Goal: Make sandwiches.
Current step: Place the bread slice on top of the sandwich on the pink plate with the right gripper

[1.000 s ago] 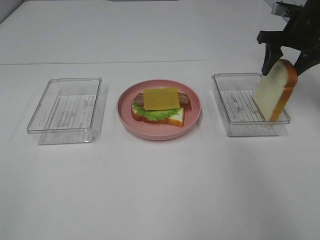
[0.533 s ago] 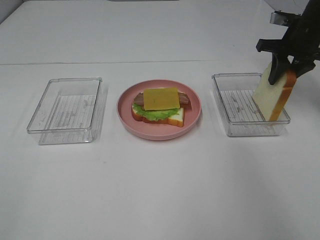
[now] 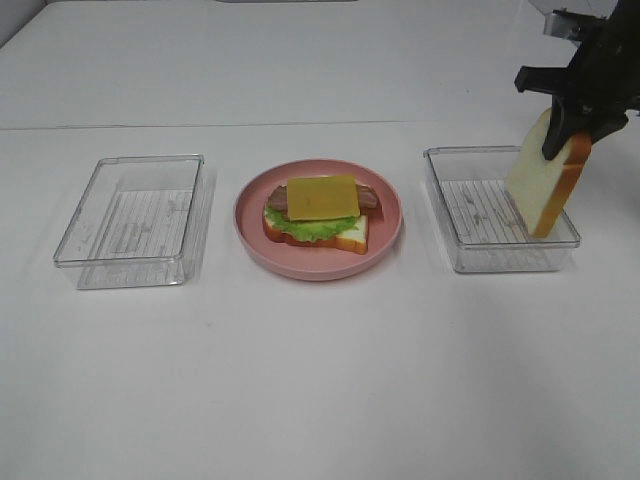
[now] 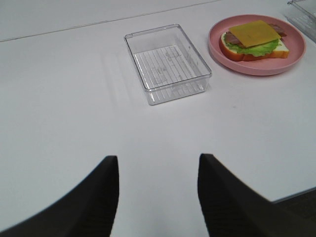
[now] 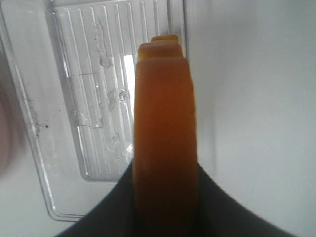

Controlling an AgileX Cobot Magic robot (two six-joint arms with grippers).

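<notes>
The sandwich stack (image 3: 318,211) lies on the round pink plate (image 3: 390,222): a bread slice, green lettuce, bacon strips and a yellow cheese slice (image 3: 322,196) on top. It also shows in the left wrist view (image 4: 254,39). My right gripper (image 3: 570,135) is shut on a second bread slice (image 3: 543,182) and holds it upright, tilted, over the right clear tray (image 3: 470,260). In the right wrist view its orange-brown crust (image 5: 164,138) fills the middle between the fingers. My left gripper (image 4: 158,197) is open and empty, well in front of the left tray (image 4: 168,64).
The left clear tray (image 3: 133,213) holds nothing. The right tray's ribbed floor (image 5: 94,98) shows below the held bread. The white table (image 3: 320,380) stretches in front of the plate and trays.
My right gripper came down and shut on the top of the bread slice, then lifted it slightly within the right tray. The left arm and the plate are unchanged.
</notes>
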